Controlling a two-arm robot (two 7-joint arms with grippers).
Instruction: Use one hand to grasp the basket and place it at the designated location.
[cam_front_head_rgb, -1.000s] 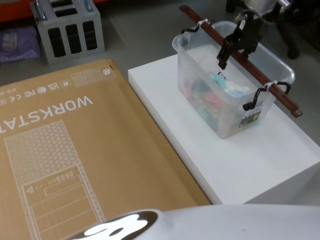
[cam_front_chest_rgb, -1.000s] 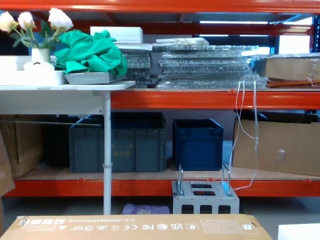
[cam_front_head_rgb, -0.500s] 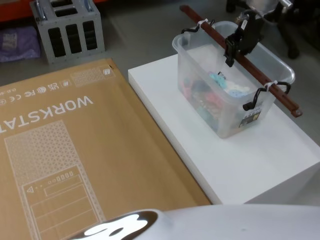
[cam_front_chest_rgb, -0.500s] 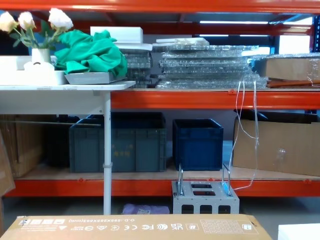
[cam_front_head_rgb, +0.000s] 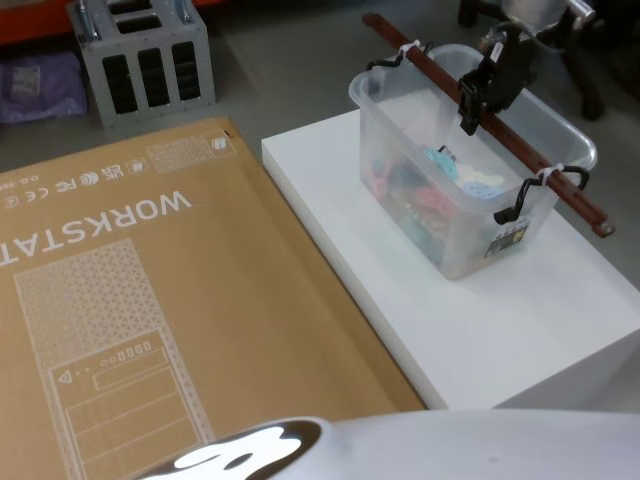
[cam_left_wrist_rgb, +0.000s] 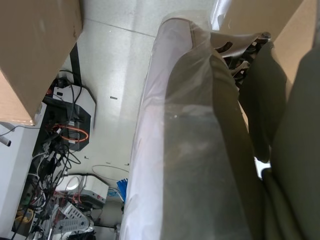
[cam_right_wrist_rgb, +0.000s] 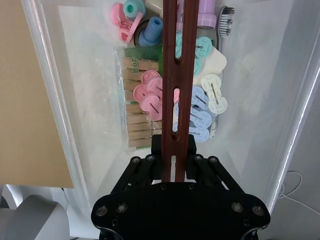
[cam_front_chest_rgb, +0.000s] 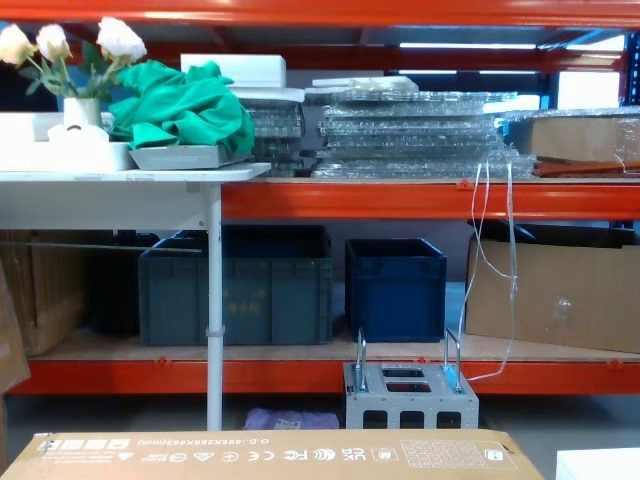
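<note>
Gripping basket's (cam_front_head_rgb: 455, 255) handle bar (cam_front_head_rgb: 575, 200) is right end effector (cam_front_head_rgb: 470, 118).

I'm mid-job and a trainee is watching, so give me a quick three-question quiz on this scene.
1. True or false: the right gripper has its jaws shut on the brown bar across the basket.
2. The basket stands on: A) a trolley B) the white platform C) a stool.
3. Fill in: a bundle of wooden ____ lies inside the basket.
Key: 1 true; 2 B; 3 clothespins.
</note>
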